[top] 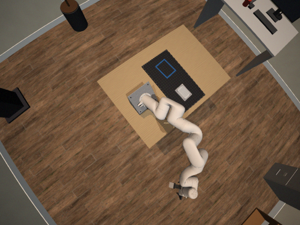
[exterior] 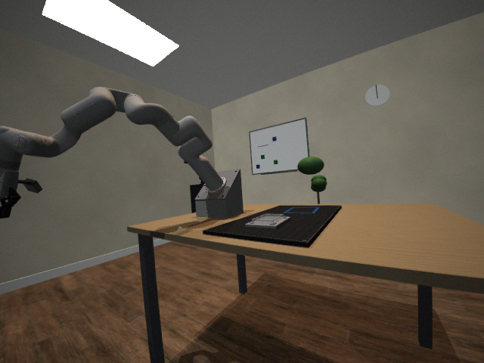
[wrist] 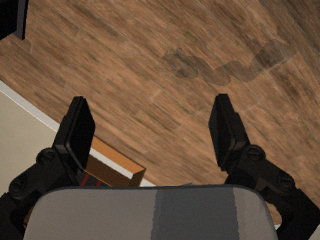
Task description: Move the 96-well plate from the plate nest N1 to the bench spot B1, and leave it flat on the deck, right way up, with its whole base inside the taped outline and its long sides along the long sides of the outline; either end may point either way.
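Observation:
The clear 96-well plate (top: 182,92) lies flat in its nest on the black deck mat (top: 172,79), at the end nearer the arm's reach; it also shows in the exterior view (exterior: 268,221). The blue taped outline B1 (top: 165,68) is at the mat's other end and holds nothing (exterior: 301,209). My gripper (top: 178,192) is far from the table, out over the wood floor, with the arm stretched away from its base mount (top: 141,100). In the wrist view the gripper (wrist: 152,130) is open and empty, with floor and part of a brown box between the fingers.
A dark cabinet (top: 284,180) and a brown box (wrist: 116,170) stand near the gripper. A black stand (top: 11,104) is at the left wall, a black cylinder (top: 73,15) at the back, and a white bench (top: 261,21) at the top right.

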`<action>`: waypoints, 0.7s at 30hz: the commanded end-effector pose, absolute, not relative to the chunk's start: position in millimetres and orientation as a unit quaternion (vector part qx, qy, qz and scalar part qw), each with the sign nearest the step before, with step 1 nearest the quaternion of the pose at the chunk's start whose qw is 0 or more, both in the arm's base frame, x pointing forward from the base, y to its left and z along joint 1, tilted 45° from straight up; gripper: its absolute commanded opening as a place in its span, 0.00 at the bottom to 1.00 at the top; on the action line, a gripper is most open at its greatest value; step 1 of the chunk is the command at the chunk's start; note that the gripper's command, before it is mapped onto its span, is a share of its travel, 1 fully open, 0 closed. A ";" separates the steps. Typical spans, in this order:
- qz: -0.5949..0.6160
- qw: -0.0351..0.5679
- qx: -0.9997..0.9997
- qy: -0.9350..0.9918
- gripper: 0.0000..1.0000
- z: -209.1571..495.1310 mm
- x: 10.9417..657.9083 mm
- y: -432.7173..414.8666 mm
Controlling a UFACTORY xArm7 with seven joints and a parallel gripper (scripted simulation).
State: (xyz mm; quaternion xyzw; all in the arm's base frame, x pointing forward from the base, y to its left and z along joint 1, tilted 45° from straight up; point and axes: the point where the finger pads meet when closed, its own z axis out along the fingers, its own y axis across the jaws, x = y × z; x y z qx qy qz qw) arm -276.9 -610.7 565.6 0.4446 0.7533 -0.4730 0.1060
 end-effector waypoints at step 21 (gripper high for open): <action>-0.428 0.112 0.354 0.824 1.00 515.9 -195.3 -639.4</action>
